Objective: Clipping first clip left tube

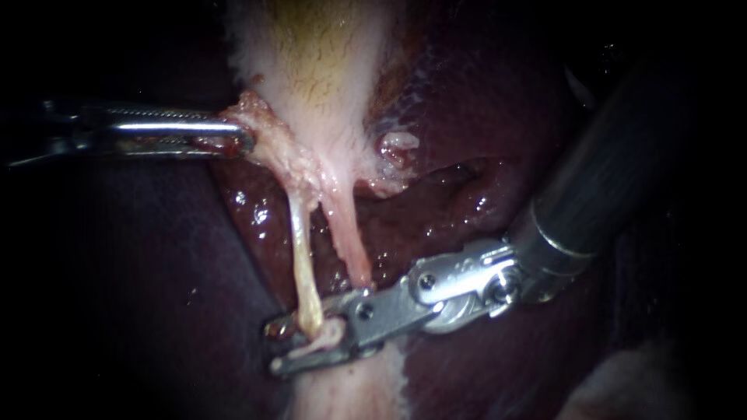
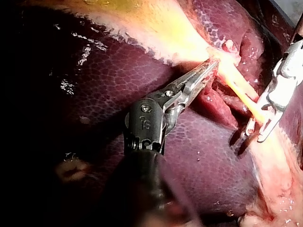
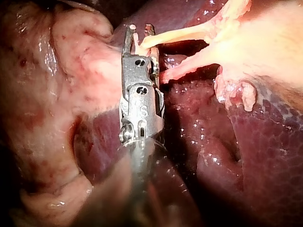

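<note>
Liver (image 1: 156,311) bed, dark and wet, as ground; right instrument (image 1: 274,346) set across the left tube (image 1: 302,264).
Right end effector: apart, one jaw either side of the pale left tube, low on its length, just beside the pinker right tube (image 1: 352,249). Left instrument (image 1: 233,138): end effector clamped on the gallbladder (image 1: 327,70) at its neck, apparently holding both tubes taut. Advice for the clip: seat the tube deep between the jaws, square across it, right tube outside, then close. Endoscope and right wrist views show both tubes side by side. Left wrist view shows the gap at the right instrument's tips most plainly. Right wrist view omits the left instrument.
</note>
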Tool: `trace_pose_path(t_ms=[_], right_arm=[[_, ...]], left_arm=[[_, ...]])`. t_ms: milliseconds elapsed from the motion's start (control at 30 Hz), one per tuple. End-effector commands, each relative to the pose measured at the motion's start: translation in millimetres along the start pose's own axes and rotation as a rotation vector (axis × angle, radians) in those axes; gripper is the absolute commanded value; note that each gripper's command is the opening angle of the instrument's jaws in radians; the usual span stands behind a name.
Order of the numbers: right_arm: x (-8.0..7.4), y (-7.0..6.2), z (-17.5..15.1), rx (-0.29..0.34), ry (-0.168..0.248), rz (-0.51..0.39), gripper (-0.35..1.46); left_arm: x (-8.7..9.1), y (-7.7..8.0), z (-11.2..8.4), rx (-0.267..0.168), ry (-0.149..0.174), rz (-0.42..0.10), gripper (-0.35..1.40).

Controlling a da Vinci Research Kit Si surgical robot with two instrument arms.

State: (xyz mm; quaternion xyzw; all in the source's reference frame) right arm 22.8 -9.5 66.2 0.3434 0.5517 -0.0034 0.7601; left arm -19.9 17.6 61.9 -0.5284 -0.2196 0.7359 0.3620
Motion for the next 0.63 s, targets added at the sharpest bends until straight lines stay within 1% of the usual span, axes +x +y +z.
trace_pose_path(t_ms=[33,100,133,167,200,233,267,633], right_arm=[[0.0,0.0,-0.1,-0.004,-0.001,0.014,-0.16],[0.1,0.0,-0.4,-0.006,0.0,0.033,-0.35],[0.2,0.0,-0.6,-0.005,-0.002,0.051,-0.35],[0.4,0.0,-0.8,-0.006,-0.009,0.088,-0.35],[0.5,0.0,-0.9,-0.008,-0.019,0.125,-0.35],[0.5,-0.1,-1.0,-0.009,-0.03,0.138,-0.35],[0.5,-0.1,-1.0,-0.01,-0.042,0.139,-0.35],[0.4,-0.2,-1.0,-0.01,-0.042,0.138,-0.35]], left_arm=[[0.0,0.0,0.0,0.0,0.0,0.0,-0.35],[0.0,0.0,0.0,0.0,0.0,0.0,-0.35],[0.0,0.0,0.0,0.0,0.0,0.0,-0.35],[0.0,0.0,0.0,0.0,0.0,0.0,-0.35],[0.0,0.0,0.0,0.0,0.0,0.0,-0.35],[0.0,0.0,0.0,0.0,0.0,0.0,-0.35],[0.0,0.0,0.0,0.0,0.0,0.0,-0.35],[0.0,0.0,-0.1,-0.001,0.0,0.0,-0.35]])
